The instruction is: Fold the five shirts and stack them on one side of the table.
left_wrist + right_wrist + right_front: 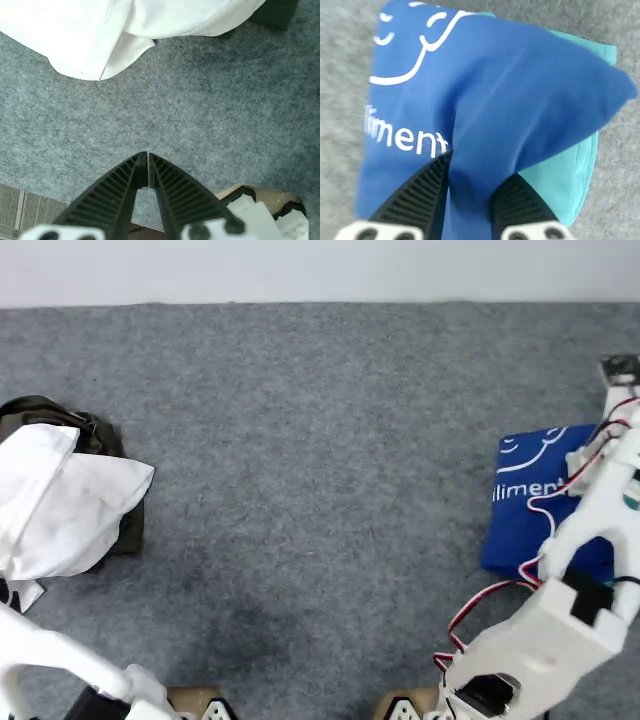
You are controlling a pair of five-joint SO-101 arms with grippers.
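Blue folded fabric shirt (495, 100) is clamped in the right end effector (477, 170). Left end effector (148, 156), pressed together, hovers near crumpled white fabric shirt (90, 30).

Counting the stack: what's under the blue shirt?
A teal shirt lies directly under the blue shirt, with one edge and a corner showing. The rest of it, and anything beneath, is covered.

My high camera is fixed off the arms and looks straight down on the grey table cover (320, 470), far enough back to take in most of it. My left wrist camera peers along my left gripper (148, 167), low over the cover, toward the white shirt (100, 30). My right wrist camera looks past my right gripper (475, 170), very close on the blue shirt (495, 85). The high view shares both shirts, at opposite sides of the cover.
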